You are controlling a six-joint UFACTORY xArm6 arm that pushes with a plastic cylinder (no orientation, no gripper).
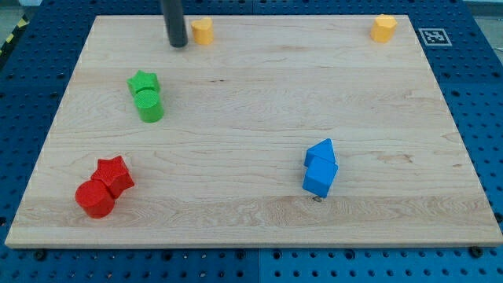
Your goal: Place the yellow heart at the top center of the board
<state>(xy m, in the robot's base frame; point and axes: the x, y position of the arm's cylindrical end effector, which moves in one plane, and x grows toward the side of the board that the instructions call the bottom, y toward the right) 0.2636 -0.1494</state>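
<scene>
No jaws show; the rod's tip (177,44) sits at nine o'clock of the small yellow heart block (203,31), likely light, rigid, best pushed on its flat side.

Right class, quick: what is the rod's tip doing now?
My tip: no jaws, holding nothing; just left of the yellow block near the board's top.

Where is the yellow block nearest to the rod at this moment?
It sits at the board's top edge, left of centre, just right of my tip; the other yellow block is far right.
</scene>
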